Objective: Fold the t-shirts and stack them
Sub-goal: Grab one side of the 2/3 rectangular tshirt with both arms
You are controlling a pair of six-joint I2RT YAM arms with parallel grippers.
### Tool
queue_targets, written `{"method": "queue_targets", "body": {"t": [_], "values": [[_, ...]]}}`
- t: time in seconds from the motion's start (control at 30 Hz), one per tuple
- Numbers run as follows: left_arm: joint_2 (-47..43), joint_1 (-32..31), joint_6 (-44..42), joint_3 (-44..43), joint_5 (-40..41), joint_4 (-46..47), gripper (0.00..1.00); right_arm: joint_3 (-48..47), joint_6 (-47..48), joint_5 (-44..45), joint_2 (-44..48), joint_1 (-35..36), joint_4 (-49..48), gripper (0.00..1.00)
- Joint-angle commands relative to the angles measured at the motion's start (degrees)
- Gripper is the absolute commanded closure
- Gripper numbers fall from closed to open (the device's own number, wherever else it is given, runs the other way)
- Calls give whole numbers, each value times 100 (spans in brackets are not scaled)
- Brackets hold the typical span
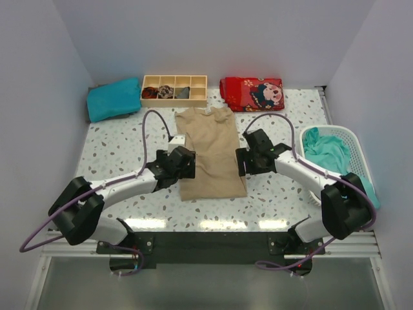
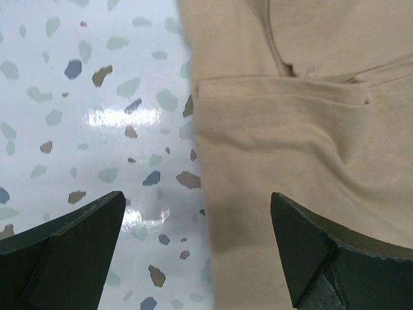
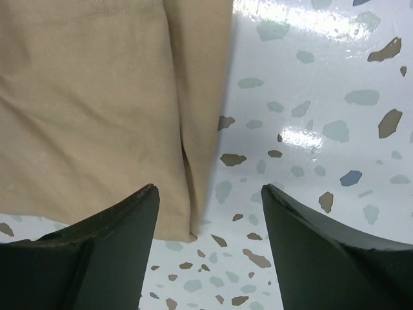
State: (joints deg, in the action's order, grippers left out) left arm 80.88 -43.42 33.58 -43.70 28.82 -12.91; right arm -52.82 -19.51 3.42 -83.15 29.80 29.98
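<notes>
A tan-beige t-shirt lies flat in the middle of the table, its sides folded in to a long strip. My left gripper hovers open over the shirt's left edge, nothing between its fingers. My right gripper is open at the shirt's right edge, one finger over cloth, the other over bare table. A folded teal t-shirt rests at the back left. More teal t-shirts fill the white basket on the right.
A wooden compartment box with small items stands at the back centre. A red printed cloth lies folded to its right. The speckled tabletop ends at grey walls on three sides.
</notes>
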Motion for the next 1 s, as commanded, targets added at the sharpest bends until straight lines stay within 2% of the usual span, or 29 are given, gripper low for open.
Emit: {"method": "queue_targets", "body": {"t": [0.0, 0.37, 0.7, 0.97], "values": [[-222, 62, 526, 432, -183, 95, 0, 140, -176, -104, 107, -62, -176, 30], [-450, 62, 728, 1127, -930, 473, 0, 667, -440, -237, 634, -53, -422, 29], [-854, 53, 1054, 1733, -1220, 736, 0, 948, -651, -26, 634, -62, -624, 27], [-1144, 62, 1220, 1953, -1361, 789, 0, 1379, -791, -333, 669, -71, -1143, 27]]}}
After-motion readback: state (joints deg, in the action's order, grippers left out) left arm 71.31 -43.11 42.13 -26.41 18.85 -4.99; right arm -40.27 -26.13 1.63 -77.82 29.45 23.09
